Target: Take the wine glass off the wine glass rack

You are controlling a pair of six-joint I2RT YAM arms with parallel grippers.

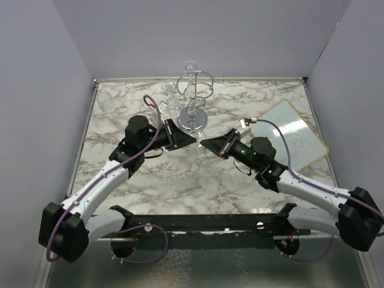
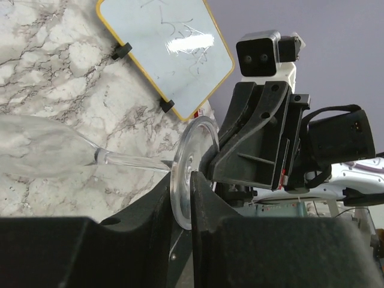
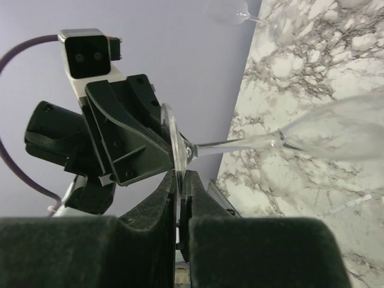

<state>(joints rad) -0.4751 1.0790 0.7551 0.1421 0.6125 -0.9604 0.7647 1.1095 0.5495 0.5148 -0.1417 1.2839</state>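
Observation:
A clear wine glass is held upside down between my two grippers, above the table in front of the wine glass rack [image 1: 193,99]. In the left wrist view its round foot [image 2: 187,171] is pinched between my left gripper's [image 2: 191,186] jaws, with the stem and bowl [image 2: 36,150] pointing left. In the right wrist view my right gripper [image 3: 180,183] is shut on the edge of the same foot [image 3: 173,141], with the bowl [image 3: 342,132] to the right. In the top view the left gripper [image 1: 192,139] and right gripper [image 1: 204,143] meet tip to tip, apart from the rack.
The chrome rack stands on its mirrored base [image 1: 193,122] at the back centre, with glasses still hung around its top [image 1: 189,65]. Another glass [image 1: 108,103] stands upright at the back left. A yellow-framed whiteboard [image 1: 291,135] lies at the right; it also shows in the left wrist view [image 2: 168,48].

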